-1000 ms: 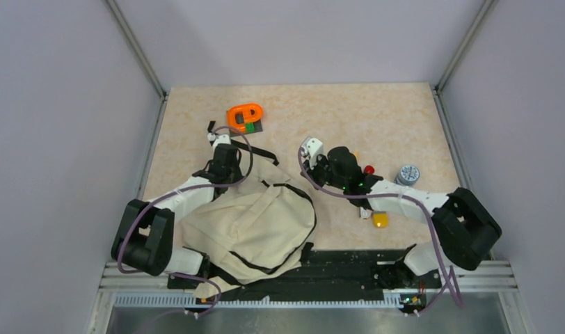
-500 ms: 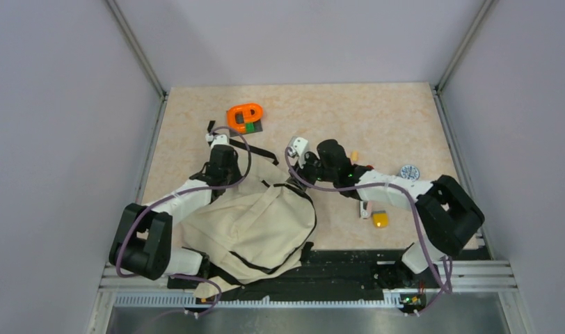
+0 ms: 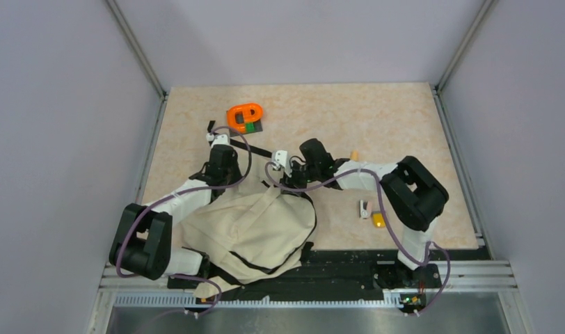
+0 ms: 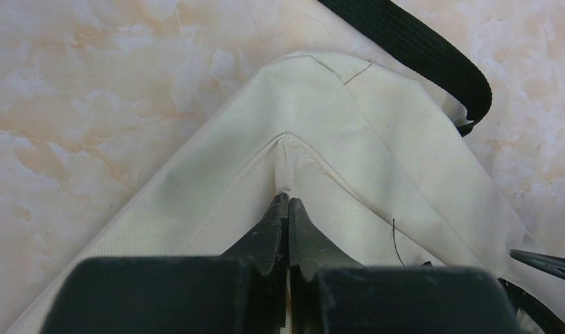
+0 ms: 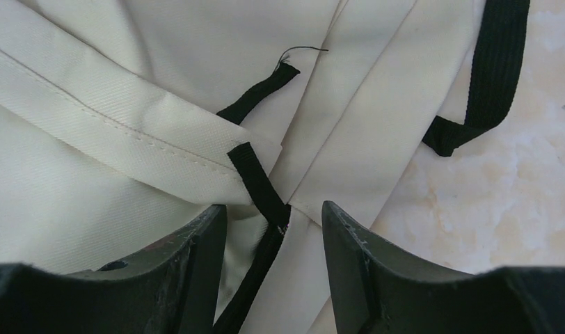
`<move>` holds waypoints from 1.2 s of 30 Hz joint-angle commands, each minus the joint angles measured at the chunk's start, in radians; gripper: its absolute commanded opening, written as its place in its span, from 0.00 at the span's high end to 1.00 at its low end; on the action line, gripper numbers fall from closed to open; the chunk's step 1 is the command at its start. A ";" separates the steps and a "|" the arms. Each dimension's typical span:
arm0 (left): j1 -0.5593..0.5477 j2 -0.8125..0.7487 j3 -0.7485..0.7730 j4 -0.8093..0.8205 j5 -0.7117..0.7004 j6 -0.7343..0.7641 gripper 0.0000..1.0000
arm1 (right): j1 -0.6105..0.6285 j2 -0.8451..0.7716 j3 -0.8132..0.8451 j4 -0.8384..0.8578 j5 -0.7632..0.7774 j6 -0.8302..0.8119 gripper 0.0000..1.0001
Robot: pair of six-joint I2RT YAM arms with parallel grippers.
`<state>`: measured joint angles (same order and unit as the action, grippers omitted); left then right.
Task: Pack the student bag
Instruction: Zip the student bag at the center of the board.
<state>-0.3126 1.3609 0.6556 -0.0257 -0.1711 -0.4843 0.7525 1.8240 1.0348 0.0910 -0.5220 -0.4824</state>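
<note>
- Nearest the camera, a black mounting rail [image 3: 349,268] runs along the near edge of the counter [image 3: 405,118] and carries both arm bases.
- The student bag [image 3: 255,226] lies flat on the near left part of the counter, and its lower edge overlaps the rail. It is beige fabric crossed by black bands.
- To the right of the bag and apart from it, a small yellow object [image 3: 380,220] sits just beside a small white piece [image 3: 364,208]. Both are too small to identify.
- The left arm [image 3: 189,191] reaches across the bag's left side. The left jaws are pressed tight together and pinch a raised fold of the beige fabric near a far corner of the bag.
- The right arm [image 3: 363,175] bends leftward to the bag's far edge. The right jaws stand partly apart and hold nothing. They straddle a short black strap [image 5: 255,177] where it meets a stitched seam, and neither side visibly presses on it.
- Just beyond the bag, a longer black strap end [image 3: 255,149] trails onto the bare counter.
- A tiny orange item [image 3: 354,154] lies just behind the right arm.
- Farthest back, an orange looped object [image 3: 245,113] rests on a dark base with a green part, close to the bag's black strap.
</note>
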 commanded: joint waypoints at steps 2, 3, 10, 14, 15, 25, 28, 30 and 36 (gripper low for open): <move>0.004 -0.004 0.024 0.042 0.021 0.014 1.00 | 0.001 0.050 0.079 -0.021 -0.052 -0.109 0.48; 0.004 -0.003 0.026 0.042 0.021 0.016 1.00 | 0.001 0.060 0.087 -0.023 -0.060 -0.113 0.49; 0.004 0.005 0.042 0.030 0.036 0.017 1.00 | 0.001 0.099 0.126 -0.037 -0.082 -0.133 0.72; 0.004 0.014 0.056 0.000 0.045 0.016 1.00 | 0.001 0.084 0.109 -0.009 -0.061 -0.110 0.96; 0.004 0.011 0.055 -0.001 0.044 0.016 1.00 | 0.001 0.071 0.092 0.006 -0.056 -0.102 1.00; 0.023 -0.028 0.036 -0.027 -0.011 0.010 1.00 | -0.002 -0.154 -0.185 0.300 0.150 0.093 1.00; 0.035 -0.044 0.025 -0.026 -0.010 0.007 1.00 | -0.002 -0.225 -0.267 0.375 0.172 0.127 1.00; 0.042 -0.051 0.019 -0.027 -0.010 0.005 1.00 | -0.002 -0.265 -0.311 0.401 0.171 0.144 1.00; 0.056 -0.064 0.015 -0.031 -0.005 0.000 1.00 | -0.003 -0.324 -0.366 0.397 0.152 0.189 1.00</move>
<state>-0.2829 1.3315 0.6731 -0.0631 -0.1265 -0.4881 0.7517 1.5635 0.6949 0.4351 -0.3691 -0.3447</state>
